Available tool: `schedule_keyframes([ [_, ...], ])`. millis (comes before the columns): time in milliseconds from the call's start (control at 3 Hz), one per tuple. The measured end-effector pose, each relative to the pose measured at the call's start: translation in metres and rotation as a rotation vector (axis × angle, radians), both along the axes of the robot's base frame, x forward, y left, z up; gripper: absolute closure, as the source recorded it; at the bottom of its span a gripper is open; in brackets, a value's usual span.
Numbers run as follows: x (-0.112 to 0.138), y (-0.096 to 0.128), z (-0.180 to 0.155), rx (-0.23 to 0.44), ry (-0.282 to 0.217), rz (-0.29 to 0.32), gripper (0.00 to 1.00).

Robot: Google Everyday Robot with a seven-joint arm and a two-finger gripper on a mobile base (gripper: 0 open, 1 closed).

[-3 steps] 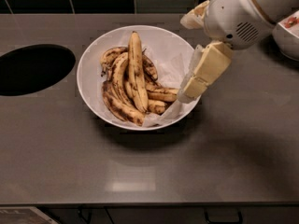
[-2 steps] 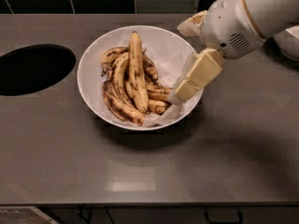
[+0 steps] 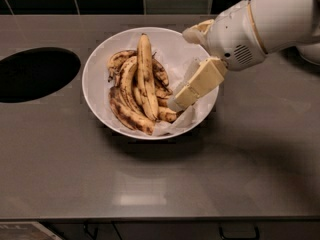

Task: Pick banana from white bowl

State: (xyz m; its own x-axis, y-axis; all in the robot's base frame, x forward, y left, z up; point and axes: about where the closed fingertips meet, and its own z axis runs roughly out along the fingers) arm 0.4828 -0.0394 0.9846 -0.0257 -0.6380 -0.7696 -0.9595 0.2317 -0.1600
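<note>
**Banana** (image 3: 146, 76): longest of the bunch, lying top-to-bottom in the white bowl (image 3: 91, 91), upper middle of frame, on a grey counter (image 3: 210, 184).

**Gripper** (image 3: 181, 98): above the bowl's right side, just beside the shorter bananas (image 3: 167, 115). Its jaws are apart.

**Step:** approach, with the banana apparently not yet grasped.

**Next:** likely a shift left to straddle the long banana, then closing on it.

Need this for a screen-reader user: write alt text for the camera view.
A robot arm's end effector reaches over the right side of a white bowl on a grey counter, beside a pile of brown-streaked bananas. The longest banana lies on top, nearly straight. A dark round opening sits in the counter to the left.
</note>
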Motion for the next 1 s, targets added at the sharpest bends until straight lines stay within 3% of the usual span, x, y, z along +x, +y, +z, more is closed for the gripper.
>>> schedule_keyframes([
  [333, 0.006, 0.002, -0.008, -0.056, 0.038, -0.05, 0.0],
  [667, 0.018, 0.0, -0.02, -0.124, 0.089, -0.172, 0.0],
  [1000, 0.028, 0.001, -0.03, -0.14, 0.13, -0.258, 0.0],
])
